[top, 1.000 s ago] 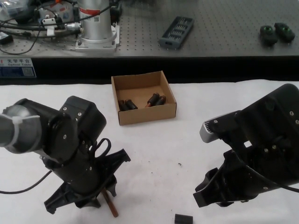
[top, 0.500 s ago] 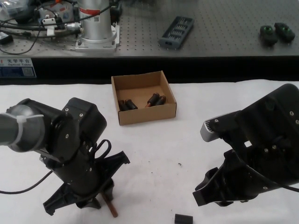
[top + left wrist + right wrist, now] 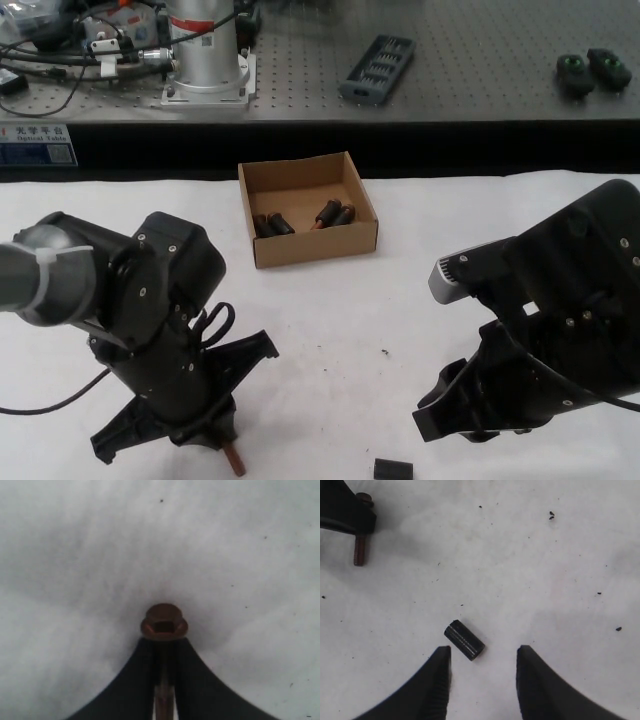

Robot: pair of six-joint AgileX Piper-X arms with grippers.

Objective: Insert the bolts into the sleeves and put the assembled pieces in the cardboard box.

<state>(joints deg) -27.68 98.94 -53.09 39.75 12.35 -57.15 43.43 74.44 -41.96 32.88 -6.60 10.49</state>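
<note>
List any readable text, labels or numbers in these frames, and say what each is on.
Placard, far left in the high view: printed lines, too small to read reliably.
Sticker on the metal column: too blurred to read.
Cardboard box, bolt, sleeve: no print visible.

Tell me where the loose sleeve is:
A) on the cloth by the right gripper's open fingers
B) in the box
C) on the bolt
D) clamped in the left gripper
A: the sleeve lies free on the cloth just ahead of the open right gripper; the left gripper holds the bolt.
</note>
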